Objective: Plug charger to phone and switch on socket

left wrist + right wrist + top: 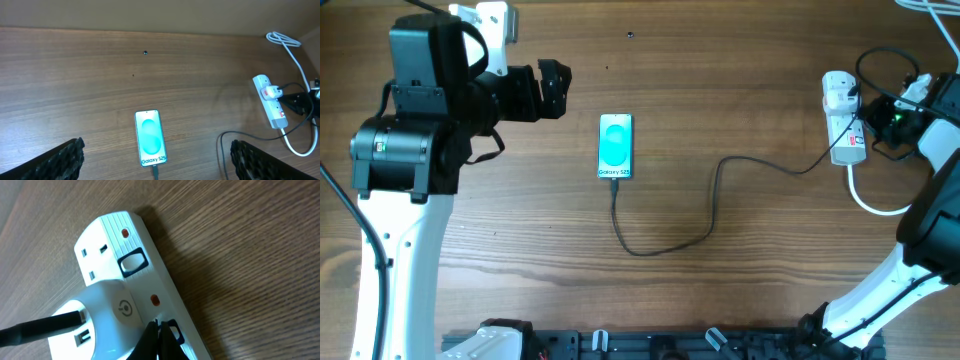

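The phone (615, 147) lies flat mid-table, turquoise screen up; in the left wrist view (150, 137) the charger's connector sits in its bottom edge. The thin black charger (713, 200) loops across the table to a white adapter in the socket (841, 120). My left gripper (552, 88) is open and empty, above and to the left of the phone. My right gripper (159, 326) is shut, its tips touching a rocker switch on the socket (135, 275) beside the adapter.
The socket's thick white cord (870, 205) curves away under the right forearm. A second rocker switch (132, 262) and an empty outlet lie at the socket's far end. A coiled white cable (282, 40) lies at the far right corner.
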`<state>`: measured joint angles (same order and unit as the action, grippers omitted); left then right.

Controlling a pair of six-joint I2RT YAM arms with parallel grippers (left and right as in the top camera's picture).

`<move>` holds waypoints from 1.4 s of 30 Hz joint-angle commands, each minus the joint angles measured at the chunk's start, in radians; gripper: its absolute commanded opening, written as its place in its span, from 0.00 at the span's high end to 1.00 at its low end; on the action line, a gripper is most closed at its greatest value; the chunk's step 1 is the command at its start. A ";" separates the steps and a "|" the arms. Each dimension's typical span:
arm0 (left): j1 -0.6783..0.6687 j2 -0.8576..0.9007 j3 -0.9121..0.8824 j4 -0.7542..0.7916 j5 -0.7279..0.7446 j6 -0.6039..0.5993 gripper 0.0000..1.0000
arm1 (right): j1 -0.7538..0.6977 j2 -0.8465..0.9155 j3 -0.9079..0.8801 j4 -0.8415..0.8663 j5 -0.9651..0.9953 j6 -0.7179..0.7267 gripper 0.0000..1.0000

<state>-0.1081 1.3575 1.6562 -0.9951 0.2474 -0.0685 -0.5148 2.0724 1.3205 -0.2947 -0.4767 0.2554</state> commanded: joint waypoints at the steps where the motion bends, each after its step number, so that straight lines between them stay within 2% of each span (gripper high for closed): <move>1: 0.001 -0.003 0.000 0.002 -0.006 0.000 0.00 | 0.009 0.019 0.006 -0.008 0.017 -0.023 0.96; 22: 0.001 -0.003 0.000 0.002 -0.006 0.000 0.00 | 0.103 0.078 0.006 -0.115 0.031 -0.053 0.96; 38: 0.001 -0.003 0.000 0.002 -0.006 0.000 0.00 | 0.106 0.078 0.006 -0.178 -0.016 -0.073 0.96; 42: 0.001 -0.003 0.000 0.002 -0.006 0.000 0.00 | 0.056 0.023 0.007 -0.190 -0.012 -0.068 0.96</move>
<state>-0.1081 1.3575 1.6562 -0.9951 0.2470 -0.0685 -0.4770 2.0804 1.3766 -0.4343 -0.4034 0.2066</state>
